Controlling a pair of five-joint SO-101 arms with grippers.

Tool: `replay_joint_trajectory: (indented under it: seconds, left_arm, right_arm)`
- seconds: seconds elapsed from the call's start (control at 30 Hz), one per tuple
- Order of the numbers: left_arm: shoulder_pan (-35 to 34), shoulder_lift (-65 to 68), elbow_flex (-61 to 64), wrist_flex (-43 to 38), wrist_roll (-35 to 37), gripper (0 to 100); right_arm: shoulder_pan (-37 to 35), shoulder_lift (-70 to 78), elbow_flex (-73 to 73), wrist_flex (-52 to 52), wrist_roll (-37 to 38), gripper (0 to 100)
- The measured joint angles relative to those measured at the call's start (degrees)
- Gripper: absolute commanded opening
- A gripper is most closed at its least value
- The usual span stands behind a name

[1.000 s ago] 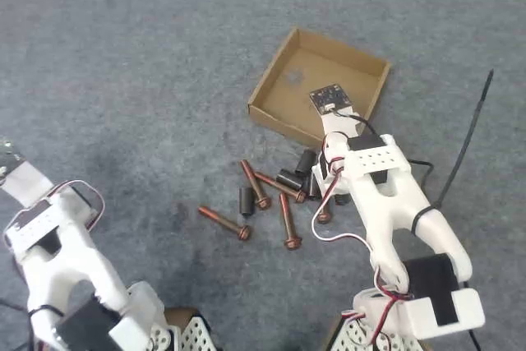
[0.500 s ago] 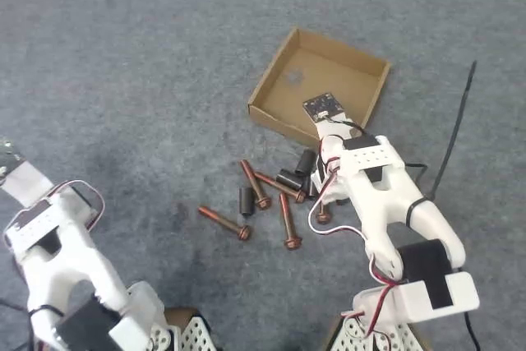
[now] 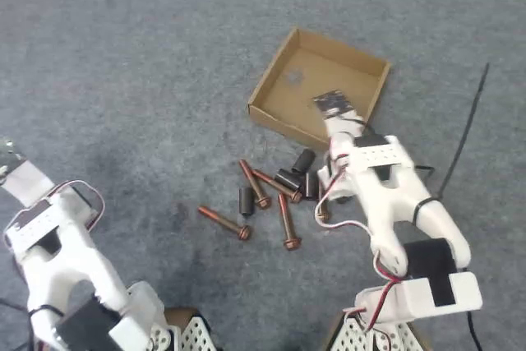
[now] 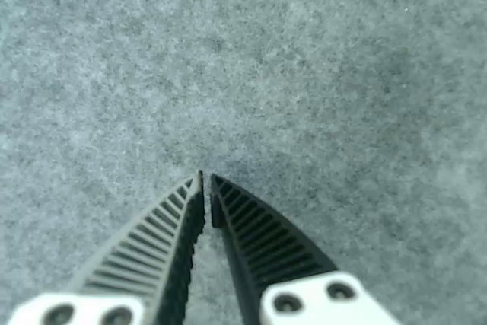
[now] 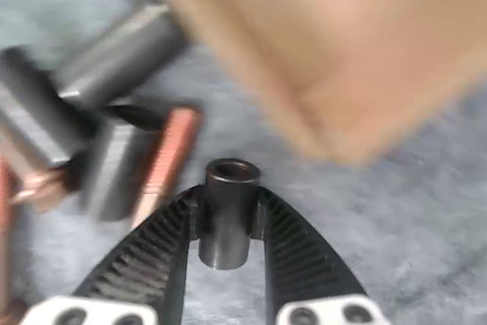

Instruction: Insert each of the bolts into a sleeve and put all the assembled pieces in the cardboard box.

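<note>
One sleeve (image 5: 227,226) stands clamped in the right end effector (image 5: 228,197).

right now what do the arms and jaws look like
Both arms are white plastic with black motor blocks at the joints. The right arm has red, white and black wires, a row of holes on its top plate and a dark circuit board near the wrist. The left arm shows a thin red wire. Both jaws are black, tapered and ribbed inside.
</note>
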Motion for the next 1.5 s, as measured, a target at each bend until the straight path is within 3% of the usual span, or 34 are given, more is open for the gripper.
replay_joint_trajectory:
  seconds: [0.2, 0.37, 0.57, 0.77, 1.07, 1.5]
  left_arm:
    - [11.3, 0.0, -2.6, 3.0, -12.6, 1]
    - [23.1, 0.0, -12.7, 19.9, -23.6, 2]
    - [38.3, 0.0, -22.8, 44.1, -46.6, 2]
    - [49.6, 0.0, -20.6, 49.9, -66.9, 2]
    - [66.9, 0.4, -17.8, 47.5, -68.1, 14]
    - [68.4, 0.4, -6.1, 28.7, -67.4, 14]
  right_arm:
    - [5.5, 0.1, 0.1, -4.8, 0.0, 0.6]
    - [7.6, 0.1, 0.1, -7.0, 0.0, 0.6]
    - [9.4, 0.1, 0.1, -8.4, 0.0, 0.6]
    - [9.1, 0.1, 0.1, -8.4, 0.0, 0.6]
    - [9.2, 0.1, 0.1, -8.4, 0.0, 0.6]
    - [10.9, 0.2, 0.1, -10.1, 0.0, 0.6]
